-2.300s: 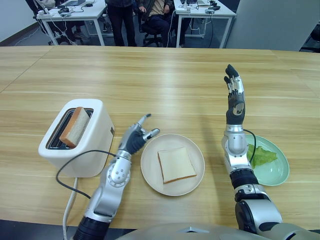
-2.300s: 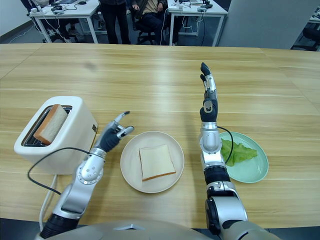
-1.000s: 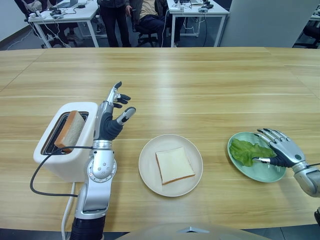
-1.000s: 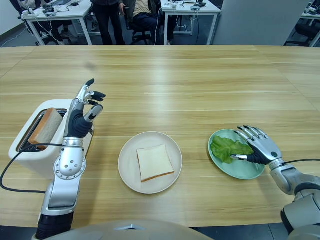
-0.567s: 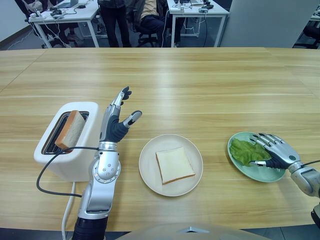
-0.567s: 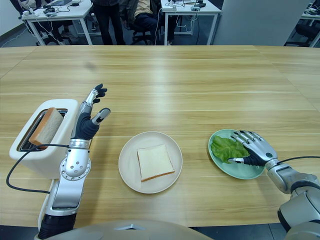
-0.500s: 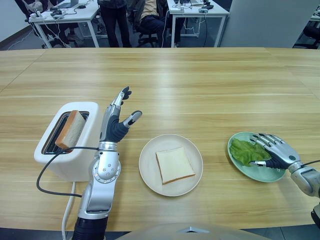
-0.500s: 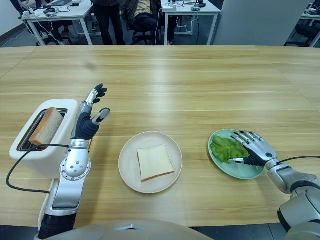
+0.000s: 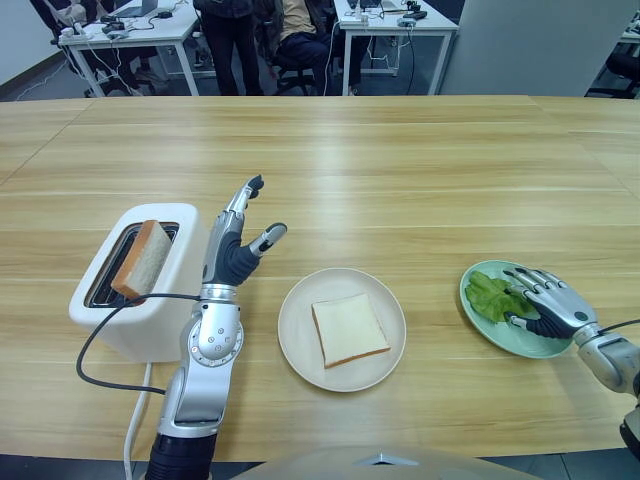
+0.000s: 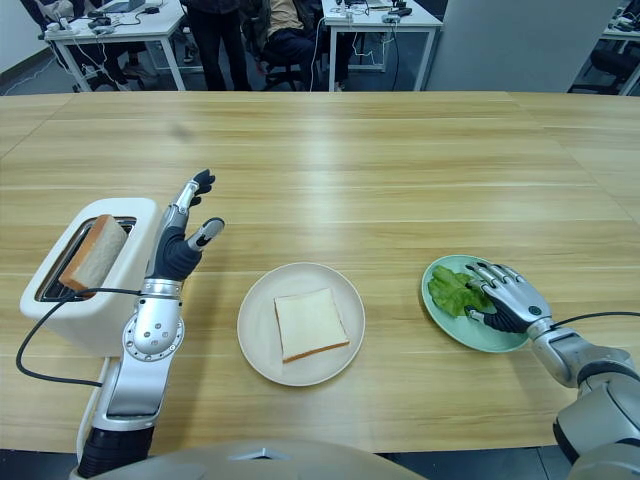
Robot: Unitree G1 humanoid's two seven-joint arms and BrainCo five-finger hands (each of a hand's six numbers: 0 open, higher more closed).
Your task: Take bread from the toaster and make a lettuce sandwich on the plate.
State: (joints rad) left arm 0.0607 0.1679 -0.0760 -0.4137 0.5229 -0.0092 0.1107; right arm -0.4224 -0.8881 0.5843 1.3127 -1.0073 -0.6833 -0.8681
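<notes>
A white toaster (image 9: 150,300) stands at the left with one bread slice (image 9: 142,258) sticking up from its slot. A second bread slice (image 9: 350,329) lies flat on the beige plate (image 9: 300,300) in front of me. My left hand (image 9: 238,245) is raised just right of the toaster, fingers spread and holding nothing. At the right, a lettuce leaf (image 9: 487,295) lies on a green plate (image 9: 520,347). My right hand (image 9: 545,305) rests on the leaf's right part with its fingers curled onto it.
My left arm's black cord (image 9: 100,340) loops over the table's front left, next to my left forearm. Bare wooden tabletop stretches across the far half. Desks, chairs and people stand in the room behind.
My right hand's fingers have curled tighter onto the lettuce, bunching it, and the green plate has slid slightly right. The left hand has risen and opened since the first pictures.
</notes>
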